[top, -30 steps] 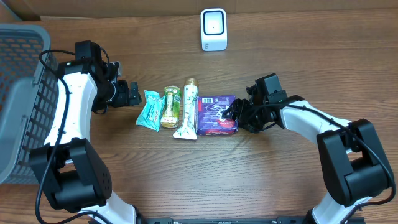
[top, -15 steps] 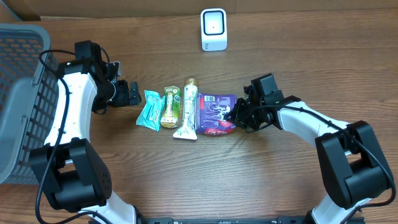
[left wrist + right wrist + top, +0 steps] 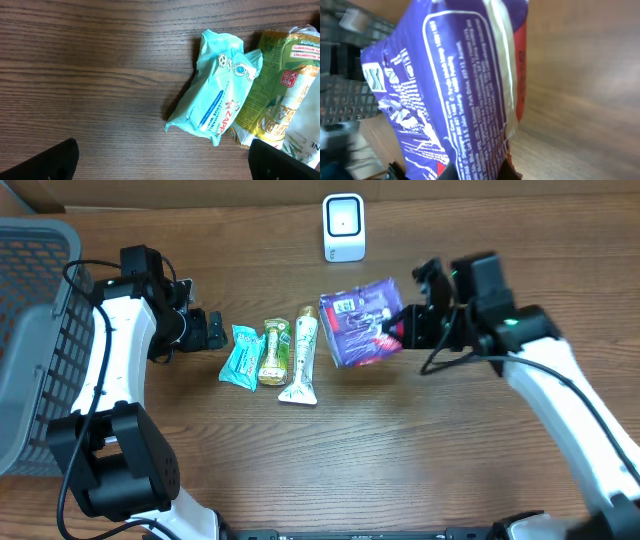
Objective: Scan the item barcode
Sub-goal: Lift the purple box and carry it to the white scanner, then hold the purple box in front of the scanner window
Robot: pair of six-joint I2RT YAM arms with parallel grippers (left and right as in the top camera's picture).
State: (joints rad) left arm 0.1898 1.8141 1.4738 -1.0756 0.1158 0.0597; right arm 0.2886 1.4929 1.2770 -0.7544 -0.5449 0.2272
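Note:
My right gripper is shut on the purple packet and holds it tilted in the air, right of the row of items. The right wrist view is filled by the purple packet, white print and a red edge showing, its lower end pinched in the gripper. The white scanner stands at the back of the table, beyond the packet. My left gripper is open just left of the teal packet, low over the wood, with its dark fingertips wide apart.
A gold-green packet and a white tube lie beside the teal packet. The gold-green packet also shows at the right edge of the left wrist view. A grey mesh basket stands at the left table edge.
The right gripper closed on the purple packet, lifted it off the table and carried it up and to the right. The left arm stayed still.

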